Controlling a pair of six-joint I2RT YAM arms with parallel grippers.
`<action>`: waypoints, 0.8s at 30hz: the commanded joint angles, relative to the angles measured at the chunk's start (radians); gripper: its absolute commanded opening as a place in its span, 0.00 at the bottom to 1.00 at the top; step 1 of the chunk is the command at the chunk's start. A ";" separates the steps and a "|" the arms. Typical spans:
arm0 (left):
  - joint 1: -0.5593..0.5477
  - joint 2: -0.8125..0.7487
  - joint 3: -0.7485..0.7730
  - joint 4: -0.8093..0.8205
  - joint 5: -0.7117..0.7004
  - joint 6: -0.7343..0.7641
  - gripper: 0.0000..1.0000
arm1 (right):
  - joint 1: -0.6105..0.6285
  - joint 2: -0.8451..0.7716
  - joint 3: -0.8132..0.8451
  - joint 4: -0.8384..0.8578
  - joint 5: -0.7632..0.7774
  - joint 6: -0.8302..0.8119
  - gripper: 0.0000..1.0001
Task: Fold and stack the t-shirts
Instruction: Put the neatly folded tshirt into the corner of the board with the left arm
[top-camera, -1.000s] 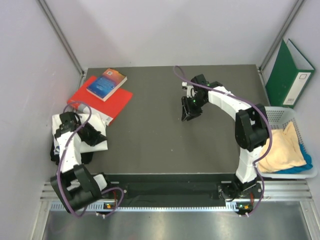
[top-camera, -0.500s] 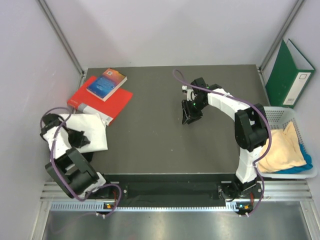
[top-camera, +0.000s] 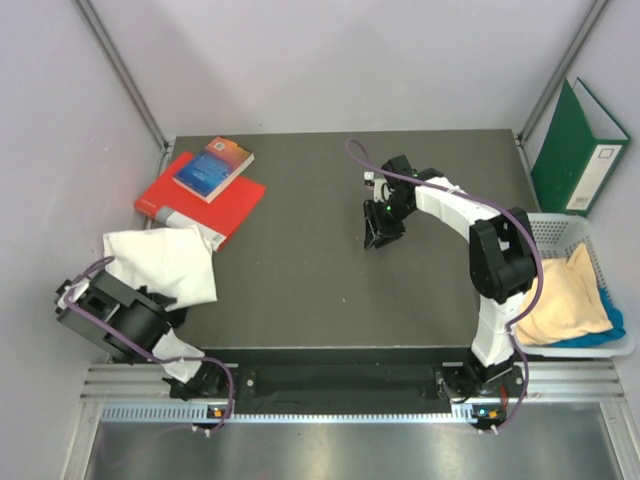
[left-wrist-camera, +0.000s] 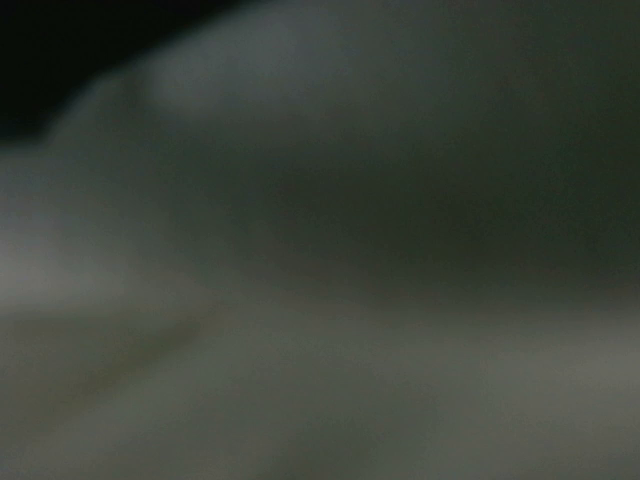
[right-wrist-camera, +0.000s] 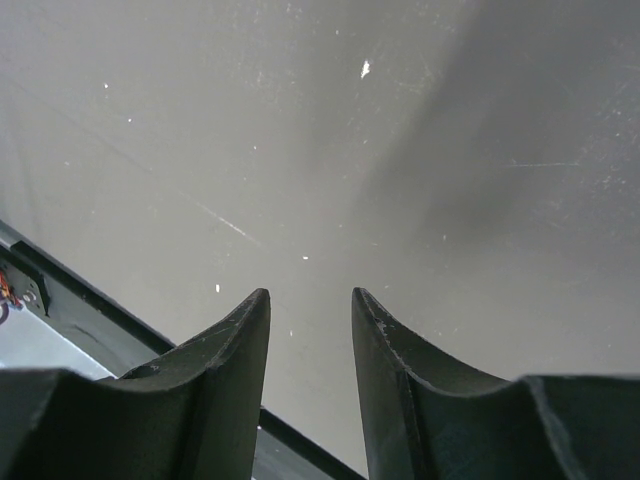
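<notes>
Left tool (top-camera: 152, 298) closed at the near edge of the white t-shirt (top-camera: 160, 262); right tool (right-wrist-camera: 310, 293) partly open and empty over the bare surface (top-camera: 300, 290).

The left tool sits at the surface's near-left corner, its arm folded back past the edge. Its own camera gives only a grey blur, so I cannot tell whether cloth is pinched in it. The white t-shirt lies folded flat just beyond it, its far side meeting the near corner of the red book (top-camera: 205, 205), which carries a smaller blue book (top-camera: 213, 168). The right tool hangs well apart from that shirt, over the far half of the surface, nothing between its jaws. Off to the right, a white basket (top-camera: 560, 225) holds a pale yellow t-shirt (top-camera: 565, 300) over a blue one (top-camera: 612, 325).
</notes>
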 joint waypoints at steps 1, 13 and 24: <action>0.013 0.029 0.029 0.045 0.113 0.050 0.00 | 0.009 -0.014 0.017 0.005 -0.007 -0.005 0.39; -0.220 -0.299 0.115 -0.009 0.036 0.095 0.00 | 0.011 -0.005 0.034 -0.003 -0.007 -0.003 0.39; -0.467 -0.435 0.001 0.140 0.000 0.134 0.28 | 0.009 0.007 0.047 -0.011 0.007 -0.013 0.40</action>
